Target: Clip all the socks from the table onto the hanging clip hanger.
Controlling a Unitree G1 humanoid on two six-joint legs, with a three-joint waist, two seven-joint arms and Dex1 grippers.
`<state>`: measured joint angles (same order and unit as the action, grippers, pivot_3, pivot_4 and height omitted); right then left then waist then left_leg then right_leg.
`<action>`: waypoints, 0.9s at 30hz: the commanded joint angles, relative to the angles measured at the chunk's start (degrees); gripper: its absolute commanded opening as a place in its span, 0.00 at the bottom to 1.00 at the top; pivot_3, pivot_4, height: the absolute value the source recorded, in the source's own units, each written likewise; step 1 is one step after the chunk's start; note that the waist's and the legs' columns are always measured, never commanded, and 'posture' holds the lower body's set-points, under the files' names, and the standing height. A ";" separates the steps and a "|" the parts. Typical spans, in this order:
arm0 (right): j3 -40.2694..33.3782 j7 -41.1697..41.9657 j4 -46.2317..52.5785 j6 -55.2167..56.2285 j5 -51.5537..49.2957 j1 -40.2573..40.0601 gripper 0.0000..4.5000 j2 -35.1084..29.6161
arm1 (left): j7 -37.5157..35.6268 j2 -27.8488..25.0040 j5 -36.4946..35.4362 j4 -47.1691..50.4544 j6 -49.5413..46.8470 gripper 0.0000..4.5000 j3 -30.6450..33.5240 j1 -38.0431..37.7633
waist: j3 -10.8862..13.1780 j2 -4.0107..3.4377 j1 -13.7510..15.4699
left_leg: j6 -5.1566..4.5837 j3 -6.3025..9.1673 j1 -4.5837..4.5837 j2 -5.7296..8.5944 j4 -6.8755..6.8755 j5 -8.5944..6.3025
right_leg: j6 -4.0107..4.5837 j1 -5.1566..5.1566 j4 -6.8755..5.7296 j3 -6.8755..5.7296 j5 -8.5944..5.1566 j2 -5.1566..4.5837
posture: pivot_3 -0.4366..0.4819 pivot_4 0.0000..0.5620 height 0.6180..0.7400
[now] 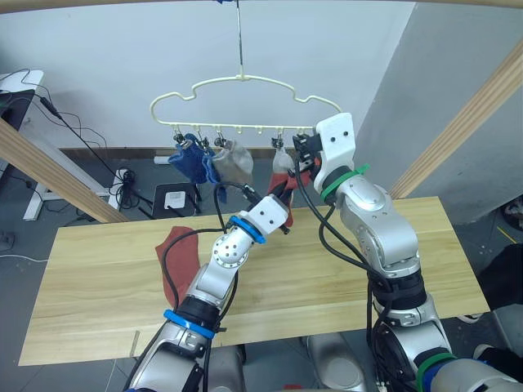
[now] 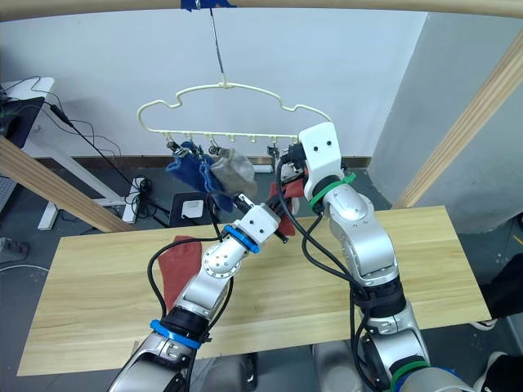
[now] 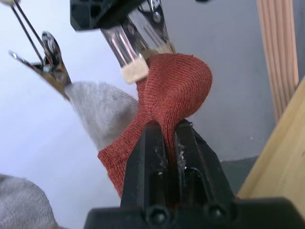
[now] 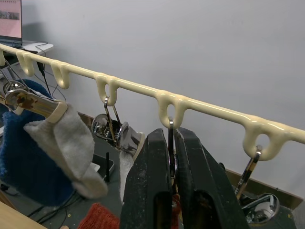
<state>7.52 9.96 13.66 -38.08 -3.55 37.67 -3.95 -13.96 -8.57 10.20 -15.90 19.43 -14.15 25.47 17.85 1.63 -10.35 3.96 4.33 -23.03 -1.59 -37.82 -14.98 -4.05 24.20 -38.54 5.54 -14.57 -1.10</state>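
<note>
Left eye view: nearest, the table [image 1: 392, 286] of pale planks, bare apart from one rust-red sock [image 1: 178, 263] lying near its left-centre, just left of the left arm. Above the table's far edge both arms reach up to the clip hanger [image 1: 245, 106]. The left gripper [image 3: 167, 143] is pinched tight on a second rust-red sock [image 3: 176, 90], lifting its cuff into a metal clip [image 3: 138, 43]. The right gripper [image 4: 172, 157] is squeezed narrow on that clip's wire handles just under the hanger bar, judged to be holding the clip open. Already hanging left of this, blue socks [image 1: 192, 162] and a light grey sock [image 1: 233, 160]; a second grey one appears beside the red in the left wrist view. Judged well past halfway: one red sock being clipped, one left on the table. Farther off, a grey floor with cables and a power strip [image 1: 124, 184], a plain white wall, and slanting wooden poles [image 1: 466, 122] either side.
</note>
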 commanded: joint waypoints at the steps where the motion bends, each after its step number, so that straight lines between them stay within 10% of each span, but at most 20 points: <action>1: -0.76 -0.15 2.08 -0.38 -0.45 -0.11 0.00 0.14 | 0.33 0.56 -0.06 1.44 1.81 0.01 0.27 0.36 | 0.00 0.00 -0.01 | 0.00 0.00 0.00 0.00 0.00 0.00 | 0.00 0.00 0.00 0.00 0.00 0.00 | 0.21 0.52 1.00; 10: -1.19 -0.14 2.57 -1.30 -1.22 -0.42 0.00 0.55 | 0.80 1.14 -0.06 1.33 1.54 0.01 0.49 0.61 | 0.00 0.00 -0.01 | 0.00 0.00 0.00 0.00 0.01 0.00 | -0.01 0.00 0.01 -0.01 0.00 0.00 | 0.21 0.53 1.00; 17: -1.76 0.54 6.30 -4.25 -2.95 -1.58 0.53 0.63 | -0.09 2.15 -2.52 1.72 0.85 0.00 1.05 0.70 | 0.01 0.00 -0.03 | 0.00 0.00 -0.02 0.00 0.02 0.00 | -0.01 0.01 0.03 0.00 -0.01 0.00 | 0.21 0.53 1.00; 19: -1.60 1.31 8.52 -5.51 -3.71 -2.37 0.53 -0.11 | -0.98 2.39 -3.54 2.29 0.17 0.00 1.25 0.40 | 0.01 0.00 -0.05 | 0.00 0.00 -0.03 0.00 0.03 0.00 | -0.01 0.02 0.04 0.00 -0.01 0.00 | 0.21 0.53 1.00; 27: 0.05 5.95 18.92 -10.58 -6.42 -5.59 0.54 -5.73 | -7.99 1.24 -7.70 7.32 -6.81 0.50 0.80 -1.55 | 0.02 0.00 -0.44 | 0.00 0.00 -0.06 0.00 0.06 0.00 | -0.16 0.01 0.15 0.00 -0.10 0.00 | 0.20 0.54 1.00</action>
<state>7.23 14.82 28.05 -48.57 -8.76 32.09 -9.04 -20.35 -7.14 3.97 -11.67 13.37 -13.09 24.54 17.86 1.63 -10.79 3.96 4.33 -23.09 -1.60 -37.76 -14.98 -4.24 24.21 -38.36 5.54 -14.68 -1.09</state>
